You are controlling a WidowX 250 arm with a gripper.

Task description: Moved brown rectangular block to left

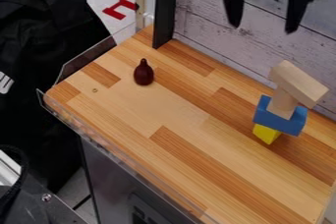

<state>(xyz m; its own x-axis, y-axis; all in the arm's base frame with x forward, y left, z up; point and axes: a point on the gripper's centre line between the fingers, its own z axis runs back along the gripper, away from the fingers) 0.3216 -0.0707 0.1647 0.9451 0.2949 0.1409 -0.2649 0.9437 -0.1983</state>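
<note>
My gripper [263,25] hangs at the top right, above and slightly left of a block stack, its two fingers spread wide with nothing between them. A light brown rectangular block [299,83] lies across the top of the stack, slanting down to the right in the view. Under it stands a light wooden piece [283,104], partly hidden by the block. That piece rests on a blue block [278,119], which sits on a yellow block [266,134] on the wooden table [187,115].
A dark red, pear-shaped object [144,73] stands on the table's left part. A black upright post [165,12] and a whitewashed plank wall [223,46] border the back. A clear low rim [125,156] runs along the front left edge.
</note>
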